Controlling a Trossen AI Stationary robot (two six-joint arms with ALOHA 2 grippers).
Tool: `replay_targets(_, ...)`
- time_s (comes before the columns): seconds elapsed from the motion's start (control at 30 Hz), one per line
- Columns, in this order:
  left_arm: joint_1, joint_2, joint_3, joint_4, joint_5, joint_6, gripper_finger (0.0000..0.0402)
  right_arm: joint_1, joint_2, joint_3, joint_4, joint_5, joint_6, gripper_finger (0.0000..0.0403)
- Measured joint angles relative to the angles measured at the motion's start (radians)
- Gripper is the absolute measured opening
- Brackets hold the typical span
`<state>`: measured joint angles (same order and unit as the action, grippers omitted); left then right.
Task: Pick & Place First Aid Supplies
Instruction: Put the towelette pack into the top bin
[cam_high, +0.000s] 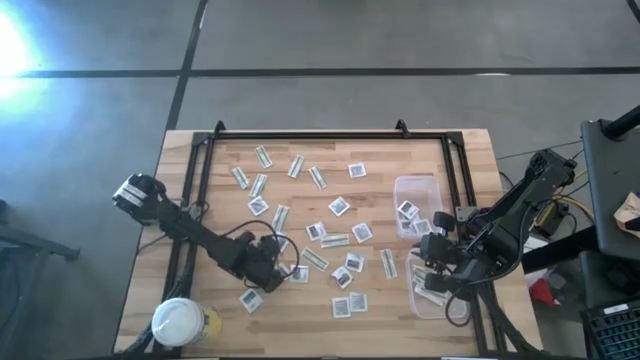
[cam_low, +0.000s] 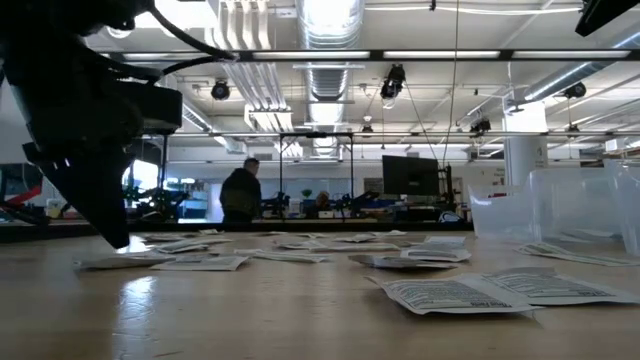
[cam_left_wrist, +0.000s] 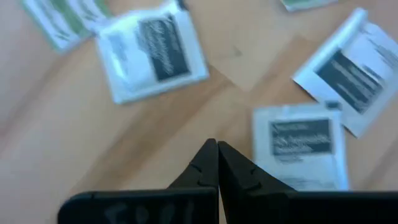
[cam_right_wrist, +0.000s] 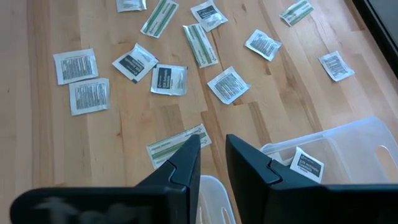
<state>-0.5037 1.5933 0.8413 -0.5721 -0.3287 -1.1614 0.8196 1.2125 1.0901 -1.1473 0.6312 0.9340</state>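
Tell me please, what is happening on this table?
Two dark robot arms sort small flat first aid packets scattered on a wooden table into clear plastic tubs. The left gripper is shut and empty, just above the wood among square white packets. The right gripper hangs open over the tubs, holding nothing.

Print on square packets (cam_left_wrist: 152, 53) near left tool (cam_left_wrist: 217, 163) blurred, unreadable. Strip (cam_left_wrist: 305, 4) beyond it cut by frame edge.

Probably lab: ducts (cam_low: 330, 25), monitor (cam_low: 410, 175)
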Motion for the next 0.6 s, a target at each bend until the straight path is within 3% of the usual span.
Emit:
replay_targets(0.3, -0.005, -0.006, 0.072, -0.079, -0.03, 0.082, 0.0, 0.0, 0.0, 0.0, 0.001, 0.0, -0.003, 0.007)
replay_targets(0.6, -0.069, 0.01, 0.212, -0.001, -0.059, 0.355, 0.0, 0.0, 0.0, 0.0, 0.001, 0.0, 0.0, 0.0078)
